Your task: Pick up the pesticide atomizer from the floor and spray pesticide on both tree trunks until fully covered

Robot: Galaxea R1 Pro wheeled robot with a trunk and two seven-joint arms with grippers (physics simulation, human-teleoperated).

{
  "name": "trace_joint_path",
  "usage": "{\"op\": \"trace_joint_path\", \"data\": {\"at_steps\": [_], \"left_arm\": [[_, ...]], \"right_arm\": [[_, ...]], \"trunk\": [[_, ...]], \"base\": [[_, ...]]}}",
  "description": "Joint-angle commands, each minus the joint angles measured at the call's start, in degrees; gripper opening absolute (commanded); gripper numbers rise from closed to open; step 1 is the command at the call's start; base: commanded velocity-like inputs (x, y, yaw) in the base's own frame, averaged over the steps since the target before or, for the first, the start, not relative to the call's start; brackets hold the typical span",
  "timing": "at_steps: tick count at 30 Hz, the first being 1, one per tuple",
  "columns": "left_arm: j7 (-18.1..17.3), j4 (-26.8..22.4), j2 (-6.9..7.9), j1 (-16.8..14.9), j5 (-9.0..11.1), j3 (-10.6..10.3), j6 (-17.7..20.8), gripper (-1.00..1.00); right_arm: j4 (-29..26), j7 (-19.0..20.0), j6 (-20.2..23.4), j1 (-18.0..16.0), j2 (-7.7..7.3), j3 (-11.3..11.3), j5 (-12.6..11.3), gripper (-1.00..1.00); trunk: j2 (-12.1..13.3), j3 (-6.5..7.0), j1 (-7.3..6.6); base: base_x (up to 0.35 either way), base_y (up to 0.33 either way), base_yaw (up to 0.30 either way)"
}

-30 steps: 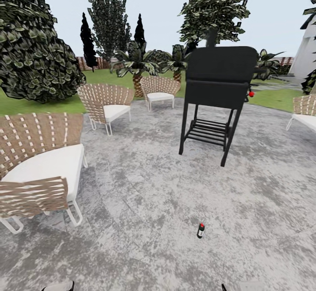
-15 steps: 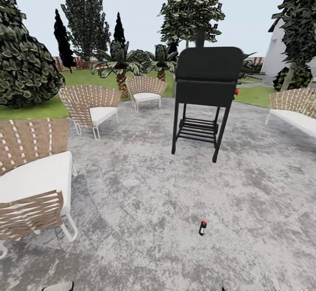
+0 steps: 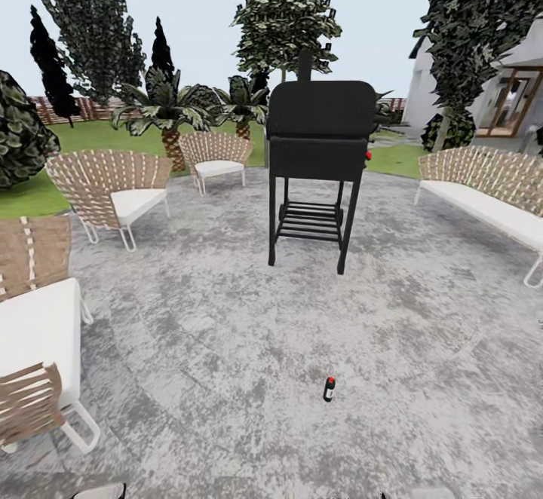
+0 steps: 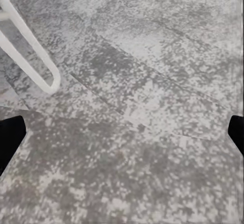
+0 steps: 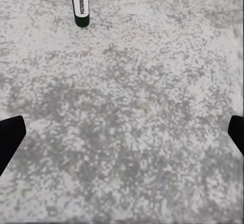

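Approach phase. The pesticide atomizer [image 3: 329, 389] stands upright on the paved floor [image 3: 226, 318], in front of the black grill [image 3: 317, 160]. Both end effectors are spread wide and empty; the right end effector [image 5: 122, 132] should close in squarely before gripping the bottle's body.
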Motion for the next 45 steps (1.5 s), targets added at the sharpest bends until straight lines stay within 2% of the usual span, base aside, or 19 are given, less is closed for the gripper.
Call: {"op": "trace_joint_path", "data": {"at_steps": [1,8,31,45], "left_arm": [[-0.07,0.03,0.0,-0.01,0.26,-0.02,-0.17,1.0],[-0.15,0.03,-0.07,-0.01,0.04,-0.09,-0.24,1.0],[-0.18,0.03,-0.16,-0.01,-0.1,-0.03,-0.17,1.0],[-0.16,0.03,-0.37,-0.01,-0.18,-0.11,-0.2,1.0]], "right_arm": [[0.06,-0.03,-0.18,-0.05,0.0,0.01,0.02,1.0],[0.06,-0.03,-0.18,-0.05,0.0,0.01,0.02,1.0],[0.06,-0.03,-0.18,-0.05,0.0,0.01,0.02,1.0],[0.06,-0.03,-0.18,-0.05,0.0,0.01,0.02,1.0]], "trunk": [[-0.02,-0.05,-0.01],[-0.02,-0.05,-0.01],[-0.02,-0.05,-0.01],[-0.02,-0.05,-0.01]], "base": [[0.001,0.0,-0.289],[0.0,0.048,-0.289],[0.0,0.295,-0.289],[0.0,0.028,-0.289]]}}
